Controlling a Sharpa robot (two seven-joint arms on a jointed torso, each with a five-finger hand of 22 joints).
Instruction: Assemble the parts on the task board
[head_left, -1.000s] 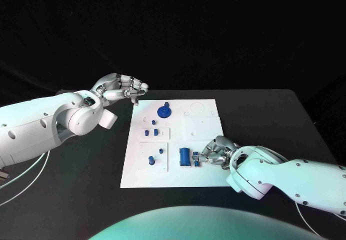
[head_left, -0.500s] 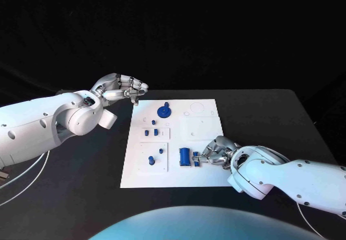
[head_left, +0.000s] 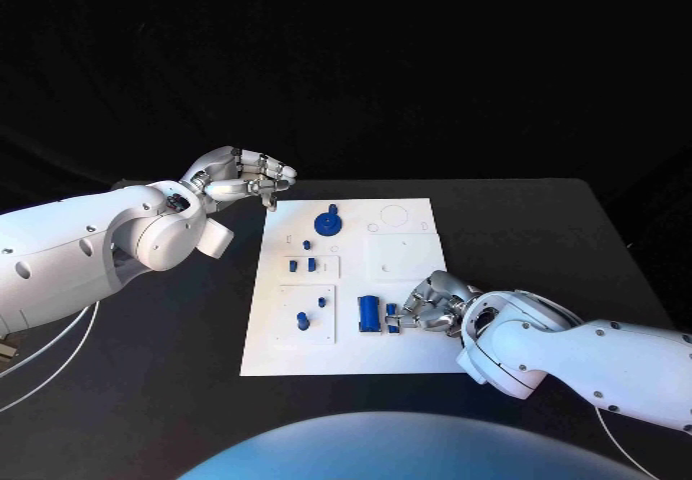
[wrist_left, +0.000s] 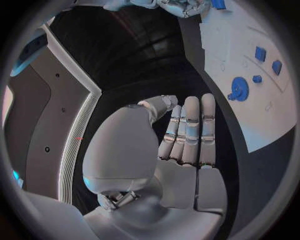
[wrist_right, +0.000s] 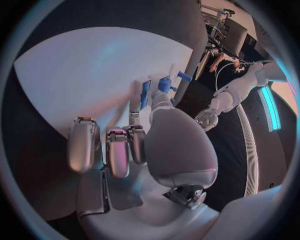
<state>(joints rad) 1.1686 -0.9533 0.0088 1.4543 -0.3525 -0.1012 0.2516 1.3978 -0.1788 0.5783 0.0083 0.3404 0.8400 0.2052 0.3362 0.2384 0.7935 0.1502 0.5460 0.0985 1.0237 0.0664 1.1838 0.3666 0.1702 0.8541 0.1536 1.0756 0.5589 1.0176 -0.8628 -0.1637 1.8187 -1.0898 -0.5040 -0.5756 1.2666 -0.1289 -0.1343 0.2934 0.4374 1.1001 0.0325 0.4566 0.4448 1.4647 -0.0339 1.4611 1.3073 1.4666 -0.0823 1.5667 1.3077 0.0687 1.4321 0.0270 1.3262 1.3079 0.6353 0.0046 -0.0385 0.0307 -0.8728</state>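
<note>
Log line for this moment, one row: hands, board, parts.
left hand: fingers curled, holding nothing, off board's far-left corner | right hand: fingers at small blue part by long blue part | board: flat on table

We see a black table (head_left: 534, 220) with a matt, smooth top that gives back little light. On it the white board (head_left: 274, 350) looks like smooth, matt plastic. Its small blue parts (head_left: 369, 313) look like plastic with a slight sheen. Both arms wear glossy white plastic shells. The left hand (head_left: 238, 175) and right hand (head_left: 433, 300) look like silvery metal, smooth and softly shining, with darker joints.
</note>
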